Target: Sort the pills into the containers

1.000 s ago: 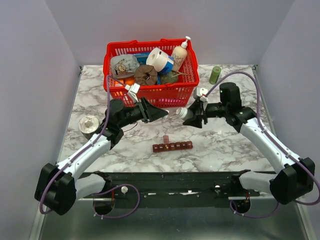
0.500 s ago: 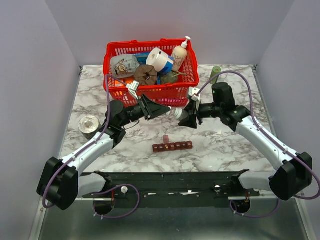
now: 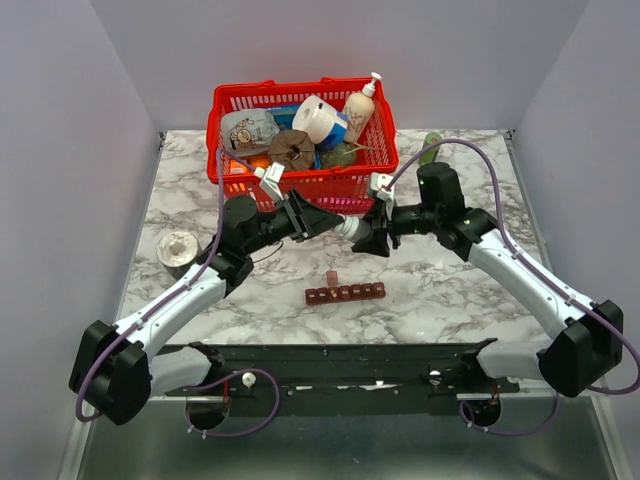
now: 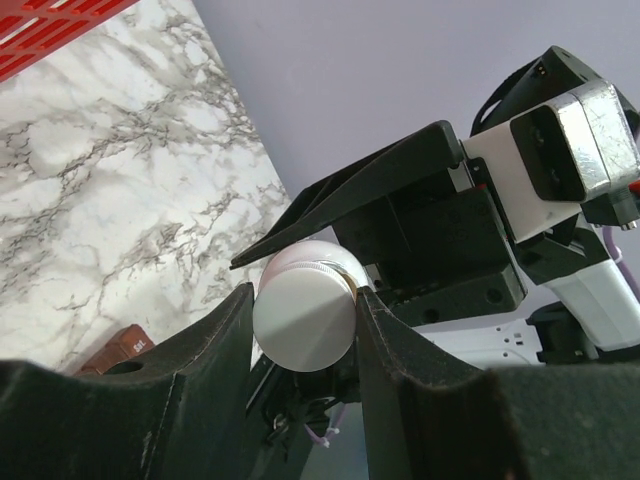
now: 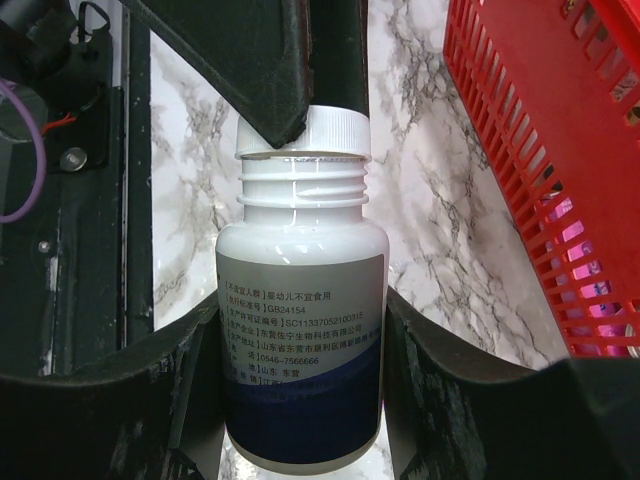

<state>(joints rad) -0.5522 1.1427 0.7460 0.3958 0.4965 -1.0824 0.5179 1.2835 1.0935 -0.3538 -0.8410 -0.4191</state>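
L claw (image 4: 305, 293) clamped tight on white cap (image 4: 303, 325); R claw (image 5: 300, 400) half-open, gripping bottle (image 5: 300, 300) body; containers (image 3: 345, 293) on table nearby.

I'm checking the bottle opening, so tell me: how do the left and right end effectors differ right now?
The left end effector pinches the small white cap; the right end effector clamps the wider body of the bottle. The left's jaws stand narrow, the right's wider apart. Both hold the same bottle, which lies sideways above the table.
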